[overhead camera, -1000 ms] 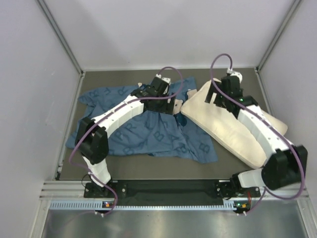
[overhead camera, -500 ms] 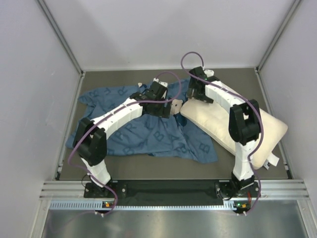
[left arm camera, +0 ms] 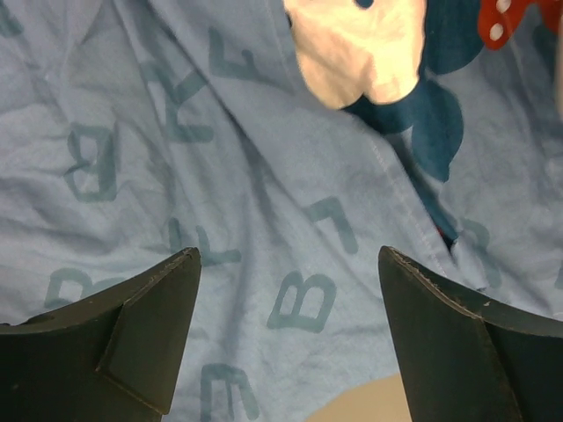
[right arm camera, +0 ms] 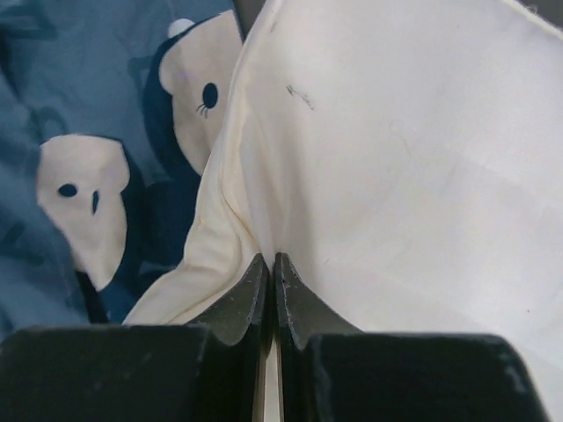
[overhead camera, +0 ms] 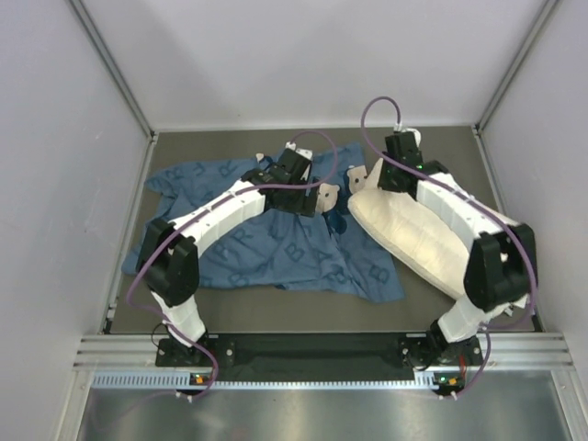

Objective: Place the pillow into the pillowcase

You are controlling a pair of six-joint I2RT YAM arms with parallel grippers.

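Table [overhead camera: 441,147]: the blue pillowcase [overhead camera: 266,248] is spread rumpled over the left and middle. The pillow [overhead camera: 418,239] lies diagonally on the right, its far corner up against the case's right edge. The pillow is fully outside the case, so insertion is not yet started.

Left gripper [left arm camera: 286,264]: jaws wide, hanging just over the case near the mouse print, holding nothing.
Right gripper [right arm camera: 271,264]: jaws squeezed together on what looks like a thin pinch of pillow fabric at that far corner.

Risks, my read:
- The pinch is cover fabric only, right at the tips. Dragging the whole pillow by it could let it slip out.
- No open mouth shows on the case, and I can't tell where the opening is. If the left grabs both layers, the pillow has nowhere to go.
- The case is loose on the table, so a pushed pillow corner would likely bunch it up rather than enter.
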